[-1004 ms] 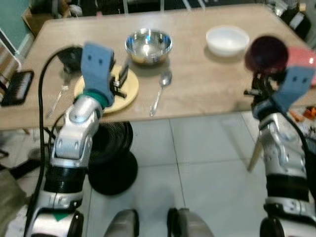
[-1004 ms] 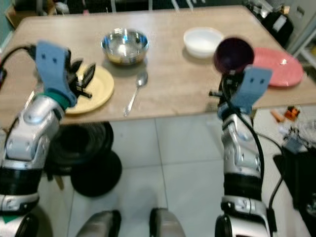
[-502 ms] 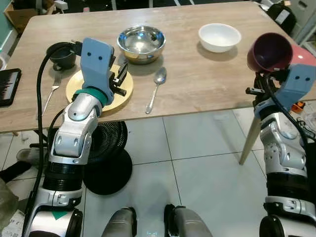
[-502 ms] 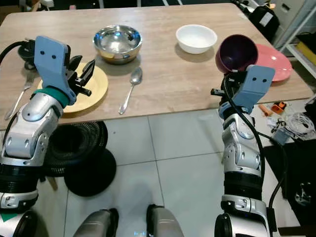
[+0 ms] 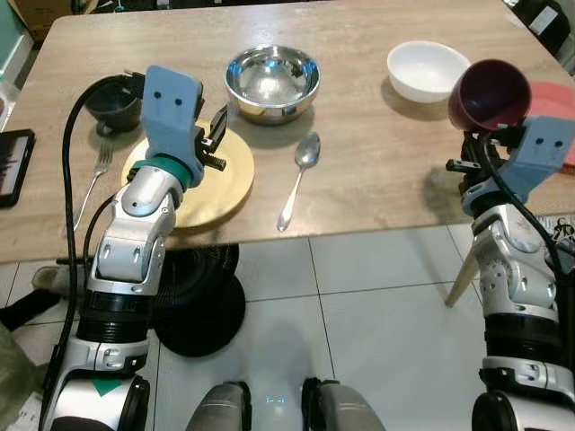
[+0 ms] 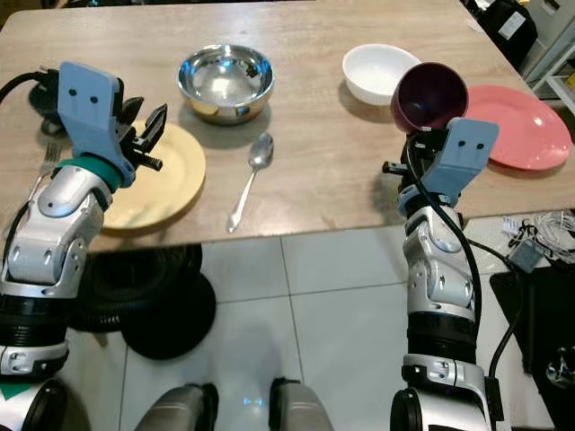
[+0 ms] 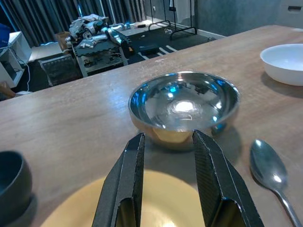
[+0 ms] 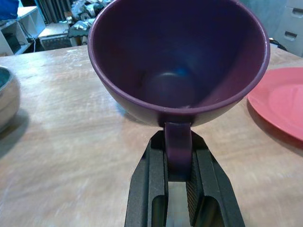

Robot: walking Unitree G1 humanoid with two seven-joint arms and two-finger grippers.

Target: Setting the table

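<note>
Comparing with a moment ago, your right gripper has barely moved: it stays clamped on the purple cup handle, red plate just beyond. Left gripper hovers, fingers narrowly parted, above the yellow plate. Cup unplaced.

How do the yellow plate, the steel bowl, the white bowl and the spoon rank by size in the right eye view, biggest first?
1. Yellow plate, partly hidden by the left claw.
2. Steel bowl.
3. White bowl, smaller than the steel bowl.
4. Spoon: long but thin, so least area.
</note>
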